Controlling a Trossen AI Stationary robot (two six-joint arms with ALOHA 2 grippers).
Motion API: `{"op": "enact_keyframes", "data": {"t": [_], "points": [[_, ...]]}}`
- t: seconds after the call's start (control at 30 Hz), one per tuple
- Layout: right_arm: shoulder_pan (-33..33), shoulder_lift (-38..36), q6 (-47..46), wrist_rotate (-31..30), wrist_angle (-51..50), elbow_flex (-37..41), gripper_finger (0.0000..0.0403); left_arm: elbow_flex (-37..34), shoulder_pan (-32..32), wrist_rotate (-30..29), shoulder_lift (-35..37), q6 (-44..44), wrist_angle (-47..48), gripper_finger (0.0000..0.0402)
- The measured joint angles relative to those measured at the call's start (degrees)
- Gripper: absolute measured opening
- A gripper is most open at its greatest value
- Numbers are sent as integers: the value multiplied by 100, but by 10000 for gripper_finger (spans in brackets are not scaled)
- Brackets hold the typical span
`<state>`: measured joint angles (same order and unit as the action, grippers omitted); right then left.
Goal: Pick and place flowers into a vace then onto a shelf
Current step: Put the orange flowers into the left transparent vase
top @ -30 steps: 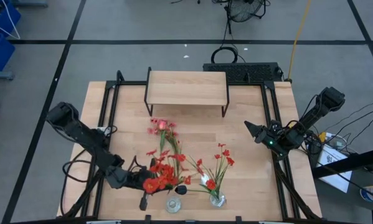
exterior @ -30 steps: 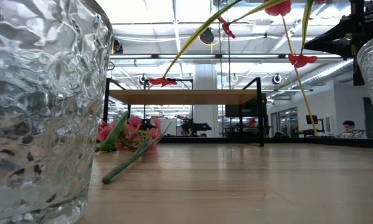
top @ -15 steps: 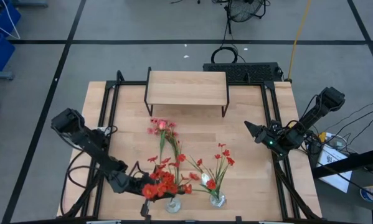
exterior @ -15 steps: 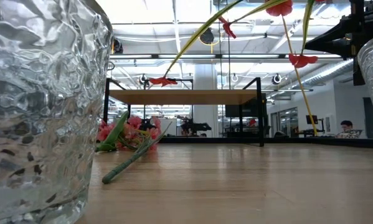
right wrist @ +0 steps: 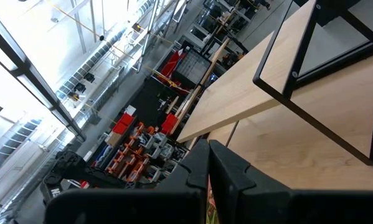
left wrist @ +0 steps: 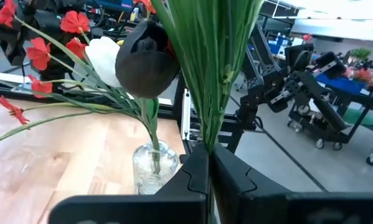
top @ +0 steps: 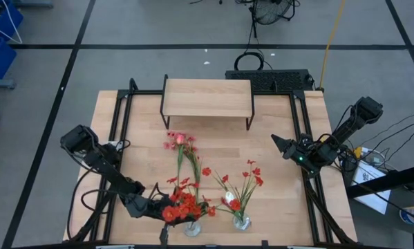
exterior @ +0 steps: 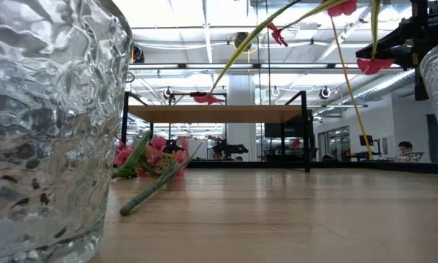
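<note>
My left gripper (top: 158,209) is at the table's near edge, shut on a bunch of red flowers (top: 182,207). Its blossoms hover over a glass vase (top: 192,227), which stands large in the low view (exterior: 50,124). A second vase (top: 241,223) to its right holds red stems (top: 247,181) and also shows in the left wrist view (left wrist: 154,165). More pink and red flowers (top: 182,146) lie flat on the table mid-way. The shelf (top: 208,97) stands at the far side. My right gripper (top: 279,144) waits shut near the right edge. My left gripper pinches a bundle of several green stalks (left wrist: 209,127) between its two fingers, which lie across them. It comes in from the table's left. The bunch is lifted clear of the table, its red blossoms (top: 184,205) over the near vase.
Black rails (top: 118,131) run along the table's left and right sides. The loose flowers' stalk (exterior: 149,191) stretches toward the near vases. Bare wood lies between the shelf and the loose flowers and right of the second vase. People show far behind in the room.
My left gripper has carried the red bunch toward the table's right and slightly nearer, from beside the near vase to over it. In the low view the overhead blossoms have drifted right. The right arm, the vases and the loose flowers have stayed put.
</note>
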<state>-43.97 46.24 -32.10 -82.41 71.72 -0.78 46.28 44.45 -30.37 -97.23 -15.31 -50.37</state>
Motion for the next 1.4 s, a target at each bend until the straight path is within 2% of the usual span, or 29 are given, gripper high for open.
{"op": "enact_keyframes", "data": {"t": [0.3, 0.53, 0.87, 1.17, 1.27, 1.4], "points": [[0, 2, 0, 0, 0, -2, 4, 0, 0, -67, 0, -302, 213, 27], [-1, 0, -1, 0, 0, 0, 4, 0, 0, -120, 0, -486, 487, 29], [0, 0, -1, 0, 0, 0, 4, 0, 26, -138, 0, -1327, 1009, 30], [-2, 1, -1, 0, 0, 0, 4, 0, 44, -303, 4, -1698, 1559, 32], [-1, 2, -1, 0, 0, -1, 4, 0, 44, -320, 4, -1895, 1692, 45], [-2, 2, 0, 0, 0, 0, 4, 0, 62, -323, 4, -2051, 1814, 82]]}}
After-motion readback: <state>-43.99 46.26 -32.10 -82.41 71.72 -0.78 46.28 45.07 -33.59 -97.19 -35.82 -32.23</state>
